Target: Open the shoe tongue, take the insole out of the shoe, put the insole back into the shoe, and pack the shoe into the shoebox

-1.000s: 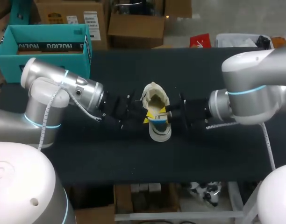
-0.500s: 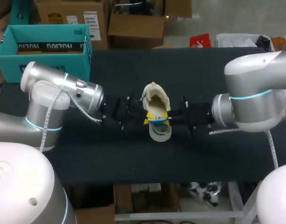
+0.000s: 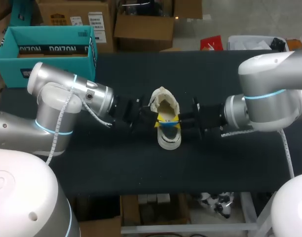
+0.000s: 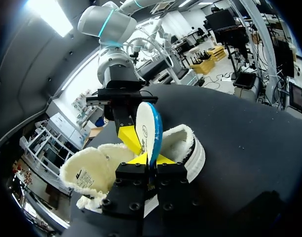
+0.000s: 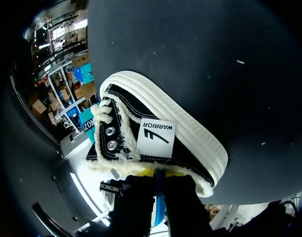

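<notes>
Two arms are stretched toward the shoe [image 3: 169, 139] at the centre of the head view's worktop [image 3: 141, 163]; the left arm [image 3: 87, 98] has been lowered and shifted rightward since a second ago. In the left wrist view, the left tool [image 4: 151, 160] is clamped narrowly on the upright insole [image 4: 149, 129]. In the right wrist view, the right tool [image 5: 158, 180] is pinched on that insole too.

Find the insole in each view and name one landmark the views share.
Head view: insole at the opening of the shoe, near the middle.
Left wrist view: insole on edge in the left gripper, shoe behind it.
Right wrist view: insole edge-on in the right gripper, shoe ahead.
Shared landmark: the shoe.
</notes>
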Tool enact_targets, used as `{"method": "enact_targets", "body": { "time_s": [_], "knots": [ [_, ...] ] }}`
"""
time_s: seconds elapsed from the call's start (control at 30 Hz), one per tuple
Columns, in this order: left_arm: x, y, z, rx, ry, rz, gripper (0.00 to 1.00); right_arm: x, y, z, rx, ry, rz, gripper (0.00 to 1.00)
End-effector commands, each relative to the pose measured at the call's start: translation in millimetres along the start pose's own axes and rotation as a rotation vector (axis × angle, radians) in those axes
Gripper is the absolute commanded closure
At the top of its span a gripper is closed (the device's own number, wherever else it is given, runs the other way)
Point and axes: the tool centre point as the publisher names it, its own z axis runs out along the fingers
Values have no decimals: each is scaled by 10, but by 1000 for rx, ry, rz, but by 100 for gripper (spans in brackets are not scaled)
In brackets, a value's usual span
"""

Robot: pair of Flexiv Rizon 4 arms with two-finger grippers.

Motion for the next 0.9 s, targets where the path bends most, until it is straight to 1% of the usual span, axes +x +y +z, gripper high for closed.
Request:
{"method": "enact_targets", "body": {
  "time_s": [0.03, 0.13, 0.17, 0.2, 0.23, 0.3, 0.33, 0.4, 0.47, 0.5, 0.57, 0.6, 0.7, 0.73, 0.8, 0.83, 0.9],
  "knots": [
    [-99, 171, 94, 9, 10, -22, 100, 16, 95, 75, 26, -9, 4, 100],
    [-83, 182, 71, 12, 12, -30, 100, 17, 93, 68, 24, -9, 6, 100],
    [-58, 152, 45, 22, 16, -27, 97, 15, 85, 55, 21, -9, 5, 100],
    [-37, 123, 23, 27, 17, -20, 74, 11, 78, 44, 18, -7, 4, 100],
    [-11, 88, 1, 33, 17, -11, 55, 8, 71, 34, 15, -5, 4, 100],
    [10, 32, -40, 51, 13, 3, 41, 2, 62, 20, 11, -4, 4, 100],
    [22, 4, -60, 58, 11, 9, 40, -2, 60, 13, 9, -2, 5, 100],
    [47, -54, -87, 68, 4, 25, 42, -10, 61, 5, 7, 0, 6, 100],
    [60, -109, -100, 78, -3, 40, 49, -18, 65, 3, 7, 2, 7, 100],
    [67, -134, -97, 78, -4, 47, 54, -22, 67, 4, 7, 2, 7, 100],
    [72, -177, -77, 80, -5, 56, 72, -24, 68, 9, 7, 4, 8, 100],
    [73, -190, -62, 77, -5, 59, 77, -25, 69, 10, 8, 4, 8, 100],
    [70, -208, -11, 67, -6, 64, 77, -27, 70, 13, 10, 5, 8, 100],
    [71, -215, 4, 66, -6, 64, 80, -29, 69, 15, 10, 5, 7, 100],
    [74, -222, 19, 62, -5, 66, 89, -34, 64, 18, 11, 6, 8, 100],
    [75, -224, 22, 62, -5, 66, 100, -39, 59, 17, 11, 6, 9, 100],
    [75, -226, 23, 60, -7, 67, 100, -52, 37, 3, 8, 7, 12, 100]
  ]
}}
